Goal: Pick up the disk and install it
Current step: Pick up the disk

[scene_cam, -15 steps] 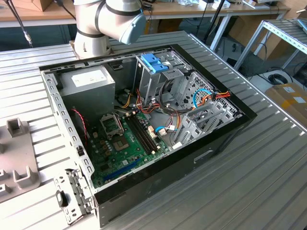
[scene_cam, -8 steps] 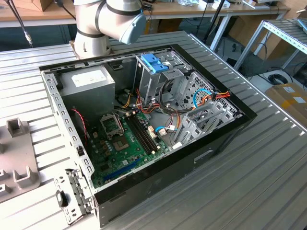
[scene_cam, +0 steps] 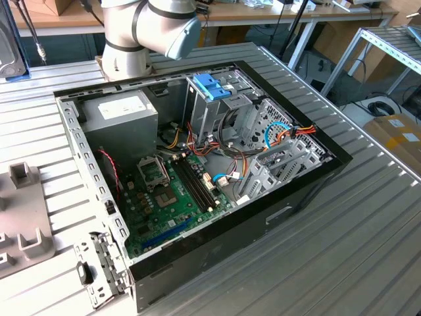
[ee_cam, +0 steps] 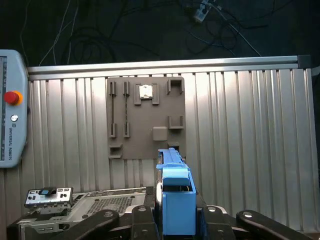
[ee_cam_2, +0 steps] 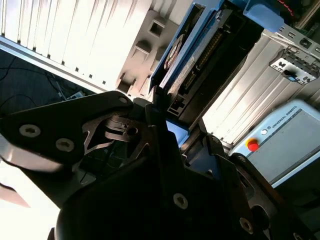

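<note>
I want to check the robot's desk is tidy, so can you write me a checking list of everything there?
Surface: ribbed metal table, carrying an open computer case.
Job's things: the disk, in its blue frame, held on edge by the gripper.
Clutter: grey fixture plate and teach pendant lie on the table.
Gripper: shut on the disk, above the table.
Cables: orange and blue cables inside the case; dark cables on the floor.
Surroundings: workbenches and a metal rack beyond the table.
</note>
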You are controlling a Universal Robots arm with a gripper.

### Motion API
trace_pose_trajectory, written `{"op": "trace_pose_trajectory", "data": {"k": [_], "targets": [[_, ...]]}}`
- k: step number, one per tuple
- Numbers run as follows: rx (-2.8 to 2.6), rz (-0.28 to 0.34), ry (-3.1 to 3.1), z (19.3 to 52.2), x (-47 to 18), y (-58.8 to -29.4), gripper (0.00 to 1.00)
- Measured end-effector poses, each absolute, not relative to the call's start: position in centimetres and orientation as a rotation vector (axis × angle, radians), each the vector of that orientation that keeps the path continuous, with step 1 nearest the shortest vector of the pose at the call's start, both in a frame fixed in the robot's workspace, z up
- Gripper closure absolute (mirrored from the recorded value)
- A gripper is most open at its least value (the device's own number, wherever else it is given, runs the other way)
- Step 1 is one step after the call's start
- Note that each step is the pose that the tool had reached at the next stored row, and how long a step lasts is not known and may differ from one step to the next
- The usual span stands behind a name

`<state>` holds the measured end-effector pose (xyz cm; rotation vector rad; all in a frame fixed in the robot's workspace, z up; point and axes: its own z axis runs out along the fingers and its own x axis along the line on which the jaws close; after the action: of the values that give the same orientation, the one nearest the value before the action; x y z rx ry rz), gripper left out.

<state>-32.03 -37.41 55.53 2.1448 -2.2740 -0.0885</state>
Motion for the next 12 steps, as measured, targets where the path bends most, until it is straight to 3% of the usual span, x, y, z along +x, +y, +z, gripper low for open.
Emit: {"op": "trace_pose_trajectory", "data": {"k": [12], "targets": [[2.144, -0.085, -2.273, 55.5, -29.5, -37.4, 0.63]]}}
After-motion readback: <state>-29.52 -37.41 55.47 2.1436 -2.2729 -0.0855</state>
